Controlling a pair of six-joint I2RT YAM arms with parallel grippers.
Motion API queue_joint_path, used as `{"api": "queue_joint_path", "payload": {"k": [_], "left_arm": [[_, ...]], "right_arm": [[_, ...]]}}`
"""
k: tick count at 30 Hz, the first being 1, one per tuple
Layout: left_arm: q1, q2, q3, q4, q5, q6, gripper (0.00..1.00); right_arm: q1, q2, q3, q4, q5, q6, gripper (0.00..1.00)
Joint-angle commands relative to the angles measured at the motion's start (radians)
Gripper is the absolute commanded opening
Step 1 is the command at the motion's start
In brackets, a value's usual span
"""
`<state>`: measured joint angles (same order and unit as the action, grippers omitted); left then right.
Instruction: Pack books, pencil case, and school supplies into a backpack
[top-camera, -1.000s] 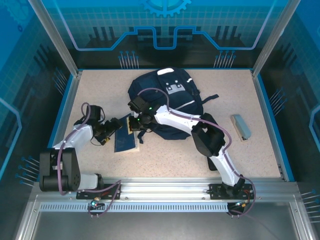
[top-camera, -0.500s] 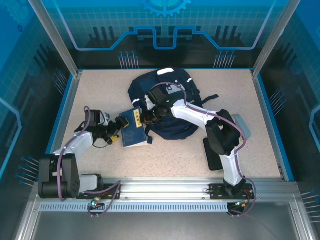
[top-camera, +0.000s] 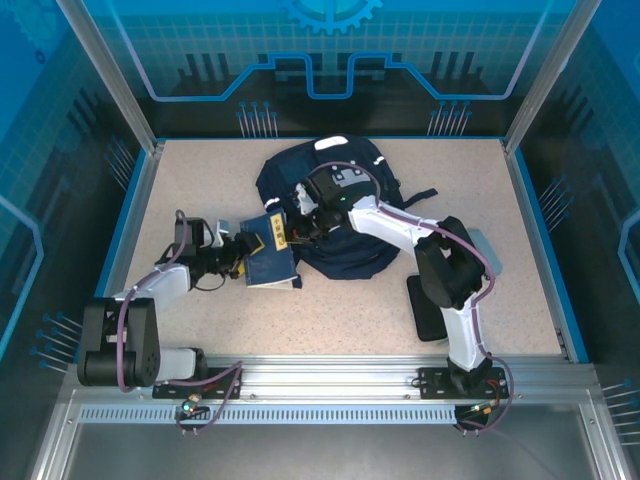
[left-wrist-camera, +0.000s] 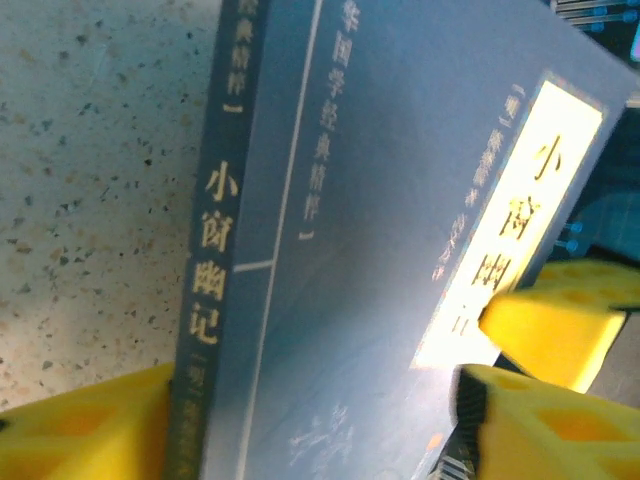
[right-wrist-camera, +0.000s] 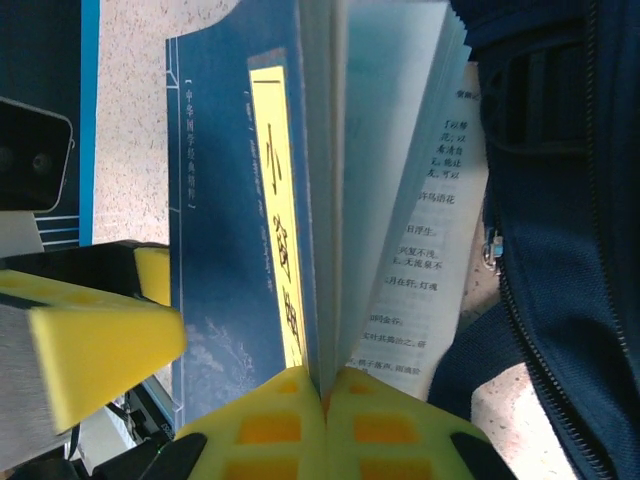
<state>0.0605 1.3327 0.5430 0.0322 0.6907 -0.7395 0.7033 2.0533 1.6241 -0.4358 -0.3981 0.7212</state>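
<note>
Book (top-camera: 268, 258) beside the backpack (top-camera: 345, 258): right gripper (right-wrist-camera: 322, 378) pinches its pages, left gripper (top-camera: 237, 253) straddles it, hold unclear; next, probably feeding it inside.

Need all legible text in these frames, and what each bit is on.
"小窗幽记": spine of the navy book, left wrist view.
"小窗幽": its yellow label, rest hidden.
"华国学经典精粹": cover, beside the spine, start cut off.
Print on the inside page, right wrist view: too small to read.
Top view: nothing legible.
</note>
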Motion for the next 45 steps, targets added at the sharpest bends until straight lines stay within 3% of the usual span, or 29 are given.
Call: {"api": "queue_joint_path", "payload": {"k": [1, 3, 5, 8, 12, 15, 19, 24, 27, 32, 38, 45], "left_arm": [[-0.013, -0.022, -0.016, 0.068, 0.051, -0.009, 0.56], [-0.013, -0.035, -0.017, 0.059, 0.045, -0.005, 0.44], [-0.013, -0.061, -0.008, 0.015, 0.007, 0.003, 0.26], [-0.012, -0.126, 0.022, -0.111, -0.127, 0.037, 0.12], [-0.011, -0.222, 0.067, -0.263, -0.265, 0.081, 0.06], [-0.011, -0.300, 0.098, -0.354, -0.341, 0.108, 0.06], [-0.013, -0.402, 0.126, -0.379, -0.345, 0.102, 0.06], [-0.021, -0.461, 0.144, -0.246, -0.271, -0.032, 0.06], [-0.060, -0.461, 0.151, -0.126, -0.263, -0.134, 0.07], [-0.183, -0.420, 0.217, -0.023, -0.372, -0.198, 0.08], [-0.279, -0.313, 0.238, 0.219, -0.433, -0.316, 0.08], [-0.374, -0.272, 0.250, 0.332, -0.546, -0.386, 0.10]], "right_arm": [[-0.022, -0.040, -0.028, 0.053, -0.048, 0.028, 0.00], [-0.024, -0.046, -0.032, 0.058, -0.054, 0.033, 0.03], [-0.024, -0.060, -0.037, 0.063, -0.053, 0.034, 0.11], [-0.024, -0.102, -0.064, 0.064, -0.025, 0.032, 0.32], [-0.024, -0.195, -0.129, 0.063, 0.061, 0.034, 0.60], [-0.027, -0.267, -0.189, 0.070, 0.117, 0.042, 0.71], [-0.030, -0.357, -0.291, 0.142, 0.143, 0.091, 0.82], [-0.031, -0.450, -0.414, 0.322, 0.120, 0.216, 0.87], [-0.031, -0.502, -0.518, 0.529, 0.096, 0.329, 0.88], [-0.015, -0.553, -0.620, 0.746, 0.116, 0.489, 0.90], [0.003, -0.612, -0.675, 0.783, 0.192, 0.552, 0.93], [0.000, -0.648, -0.703, 0.845, 0.208, 0.621, 0.95]]}}
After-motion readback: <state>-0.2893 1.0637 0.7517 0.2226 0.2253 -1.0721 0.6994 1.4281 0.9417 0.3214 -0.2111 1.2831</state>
